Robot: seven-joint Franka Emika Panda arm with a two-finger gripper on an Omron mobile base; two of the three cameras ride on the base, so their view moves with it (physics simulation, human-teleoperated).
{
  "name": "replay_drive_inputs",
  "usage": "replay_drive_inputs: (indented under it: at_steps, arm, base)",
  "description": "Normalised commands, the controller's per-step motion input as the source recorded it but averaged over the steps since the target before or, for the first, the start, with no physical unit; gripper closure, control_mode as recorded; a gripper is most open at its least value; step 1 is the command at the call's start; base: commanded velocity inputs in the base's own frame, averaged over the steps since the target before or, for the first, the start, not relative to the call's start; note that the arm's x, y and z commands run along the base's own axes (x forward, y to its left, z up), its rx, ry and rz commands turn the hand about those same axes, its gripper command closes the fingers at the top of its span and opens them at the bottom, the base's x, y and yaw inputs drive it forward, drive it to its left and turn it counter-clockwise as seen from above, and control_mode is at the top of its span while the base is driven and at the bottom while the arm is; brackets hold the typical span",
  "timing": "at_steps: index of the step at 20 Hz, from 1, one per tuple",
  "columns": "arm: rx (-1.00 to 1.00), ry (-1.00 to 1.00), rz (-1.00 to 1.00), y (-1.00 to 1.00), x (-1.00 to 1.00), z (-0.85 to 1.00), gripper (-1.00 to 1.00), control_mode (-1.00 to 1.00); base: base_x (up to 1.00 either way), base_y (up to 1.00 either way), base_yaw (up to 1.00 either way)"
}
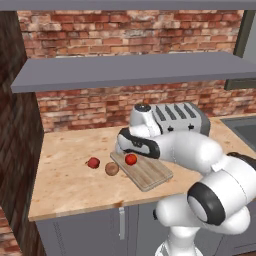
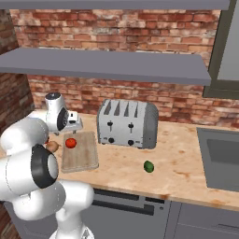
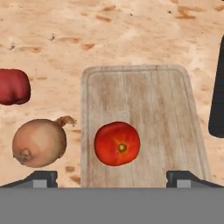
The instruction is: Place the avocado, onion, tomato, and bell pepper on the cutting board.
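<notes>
**Tomato on the board, three items off it**

Nowhere on the produce, the appliance or the woodwork does any readable brand, label or lettering show. A bright tomato [image 3: 117, 143] sits on the cutting board [image 3: 148, 100], near its long edge on the side facing the onion. Just off that edge, on the bare counter, lies the tan onion [image 3: 39, 142], close beside the board but not on it. Beyond the onion rests the darker red bell pepper [image 3: 13, 86], also on the counter. Well apart from the others, in front of a silver four-slot toaster [image 2: 127, 123], lies the dark green avocado [image 2: 148, 166], toward the counter's front edge.

Above the board hangs the gripper [image 3: 112, 177], its two dark fingertips [image 3: 41, 178] set wide apart with nothing between them; the tomato shows just ahead of the open gap. From the left base view, the white arm crosses in front of the toaster and hides part of the board's far end.

Underneath runs a mottled tan counter [image 1: 70, 180] on grey cabinets. Red brick forms the wall behind, with a grey shelf [image 1: 125, 72] across it and a sink basin [image 2: 219, 156] at the right.
</notes>
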Motion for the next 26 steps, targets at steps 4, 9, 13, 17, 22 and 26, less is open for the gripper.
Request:
replay_drive_inputs:
  at_steps: [4, 9, 13, 17, 22, 26]
  arm:
    - [0.09, 0.02, 0.00, 0.22, -0.26, 0.42, -1.00, -1.00]
    - [0.02, 0.01, 0.00, 0.24, -0.27, 0.25, -1.00, -1.00]
    - [0.00, 0.03, 0.00, 0.21, -0.33, 0.11, -1.00, -1.00]
    - [0.00, 0.04, 0.00, 0.11, -0.33, 0.01, -1.00, -1.00]
    - [0.00, 0.01, 0.00, 0.24, -0.14, 0.00, -1.00, -1.00]
    - [0.00, 0.00, 0.00, 0.24, 0.00, 0.00, -1.00, -1.00]
  base:
    - [0.00, 0.00, 0.00]
    - [0.00, 0.00, 0.00]
    - [0.00, 0.00, 0.00]
    - [0.00, 0.00, 0.00]
    - [0.00, 0.00, 0.00]
    - [0.00, 0.00, 0.00]
